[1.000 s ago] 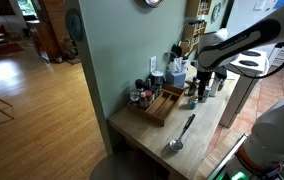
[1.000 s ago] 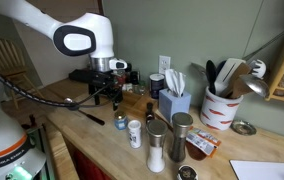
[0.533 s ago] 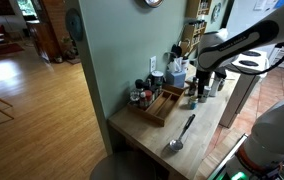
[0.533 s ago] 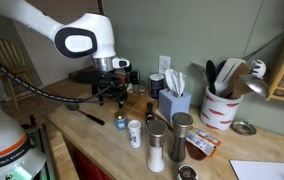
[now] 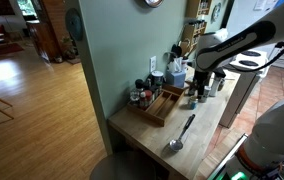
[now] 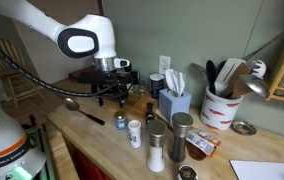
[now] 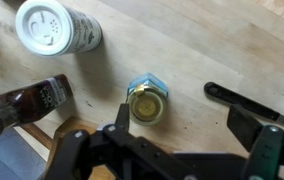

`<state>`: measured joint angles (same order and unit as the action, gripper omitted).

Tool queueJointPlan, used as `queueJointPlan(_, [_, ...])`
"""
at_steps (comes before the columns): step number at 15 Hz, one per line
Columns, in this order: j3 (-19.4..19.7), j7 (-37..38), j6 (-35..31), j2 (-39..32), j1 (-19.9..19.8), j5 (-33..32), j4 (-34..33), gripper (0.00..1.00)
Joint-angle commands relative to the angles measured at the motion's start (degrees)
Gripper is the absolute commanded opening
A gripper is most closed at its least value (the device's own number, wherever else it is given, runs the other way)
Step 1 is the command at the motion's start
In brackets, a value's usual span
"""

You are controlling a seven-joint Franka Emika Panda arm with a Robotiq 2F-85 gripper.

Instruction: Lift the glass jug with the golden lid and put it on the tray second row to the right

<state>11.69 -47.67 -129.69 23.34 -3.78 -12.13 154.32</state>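
Wooden tabletop (image 7: 212, 40) fills the wrist view, and at the lower edge of the frame the black claw (image 7: 169, 100) comes in with its two fingers spread wide, holding nothing. Between the fingers stands the glass jug with the golden lid (image 7: 147, 103), seen from above. It stands upright on the bare wood and much closer to the finger on the left of the frame than to the other one; I cannot tell if that finger touches it. At the lower left, just beside the jug, is a dark brown bottle (image 7: 32, 100). Further up, in the upper left corner, stands a shaker with a white lid (image 7: 57, 25). In an exterior view a metal spoon (image 5: 179, 135) lies at the near part of the tabletop, low in the centre of the frame. Behind the spoon lies the tray (image 5: 158, 106), long and light brown, with its far end near small jars (image 5: 142, 95) at the green wall (image 5: 112, 60). The arm is bent low over the tabletop at the right of the tray's far end.
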Motion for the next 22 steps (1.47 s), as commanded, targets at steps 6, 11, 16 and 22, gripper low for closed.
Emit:
queueJointPlan(6, [3.36,-16.63,-4.91,-8.25,0.13,1.91,-2.14,1.00])
queueJointPlan(11, [4.31,-25.56,-6.98,-11.02,0.10,6.34,-2.44,1.00])
queueJointPlan(16, [3.83,-30.67,-7.28,-13.03,-0.75,9.93,-3.16,1.00])
queueJointPlan(22, [2.97,-32.39,-11.48,-15.49,-1.18,10.32,-3.42,1.00])
